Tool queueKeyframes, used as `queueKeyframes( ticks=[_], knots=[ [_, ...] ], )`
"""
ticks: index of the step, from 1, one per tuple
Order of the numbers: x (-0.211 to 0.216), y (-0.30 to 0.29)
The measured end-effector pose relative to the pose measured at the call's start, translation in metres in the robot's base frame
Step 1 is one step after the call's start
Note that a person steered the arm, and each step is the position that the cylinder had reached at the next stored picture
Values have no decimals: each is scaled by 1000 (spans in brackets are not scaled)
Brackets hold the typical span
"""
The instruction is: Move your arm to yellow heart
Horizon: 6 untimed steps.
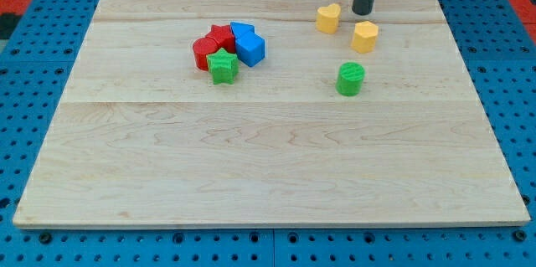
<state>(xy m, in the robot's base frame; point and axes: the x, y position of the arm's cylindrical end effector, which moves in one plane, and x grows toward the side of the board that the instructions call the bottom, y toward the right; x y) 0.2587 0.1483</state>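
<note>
Eight small coloured blocks lie on the pale wooden worktop (268,158), which rests on a blue perforated base (25,33). My tip (363,12), the lower end of the straight dark rod, stands near the view's top edge, just to the view's right of the yellow heart-shaped block (328,17) and apart from it by a narrow gap; the arm carries no gripper, so nothing is clasped or released. A second yellow block (364,37), roughly hexagonal, sits just below the tip and to the view's lower right of the heart. A green cylindrical block (351,79) lies below that one, toward the view's bottom. Well apart, toward the view's left, five blocks form a tight cluster: a red cylindrical block (203,52) on the cluster's left, a red star-shaped block (221,36) behind it, a blue block (247,43) of angular outline on the cluster's right, a blue triangular block behind that one, and a green star-shaped block (222,67) at the cluster's lower edge, touching its neighbours.
</note>
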Motion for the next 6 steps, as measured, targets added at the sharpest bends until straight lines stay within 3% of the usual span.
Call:
queueKeyframes(
  ticks=[6],
  knots=[
    [-29, -3]
  ],
)
